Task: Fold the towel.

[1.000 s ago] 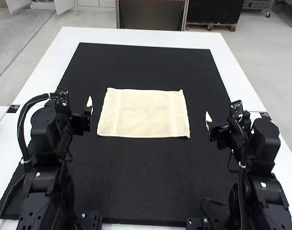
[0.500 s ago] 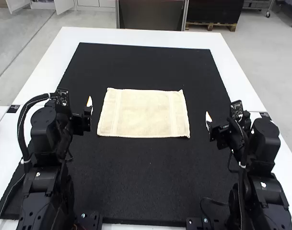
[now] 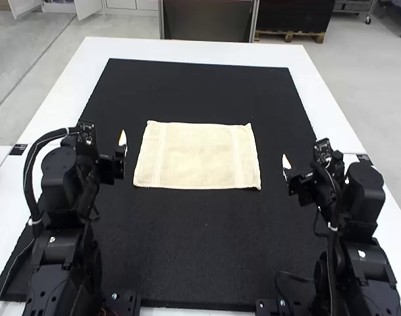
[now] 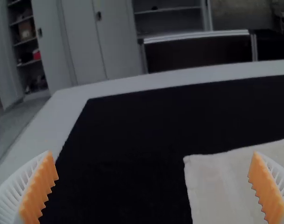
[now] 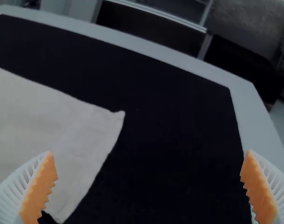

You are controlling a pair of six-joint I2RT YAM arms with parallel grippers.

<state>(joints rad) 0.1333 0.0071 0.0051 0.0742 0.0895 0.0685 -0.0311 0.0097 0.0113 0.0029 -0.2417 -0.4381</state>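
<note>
Lying flat for pinching: cream towel (image 3: pixel 197 157)
Probably soft, light and limp; take the near corners (image 3: pixel 139 182). Left fingers (image 4: pixel 38 191) and right fingers (image 5: pixel 38 191) stand apart.

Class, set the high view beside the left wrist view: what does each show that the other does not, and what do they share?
High view: the towel's whole outline, with the left arm and right arm standing at the table.
Left wrist view: the ridged inner faces of the orange pads on the left gripper, set wide apart.
Both: the pale towel lying flat, the black mat and the white table.
</note>
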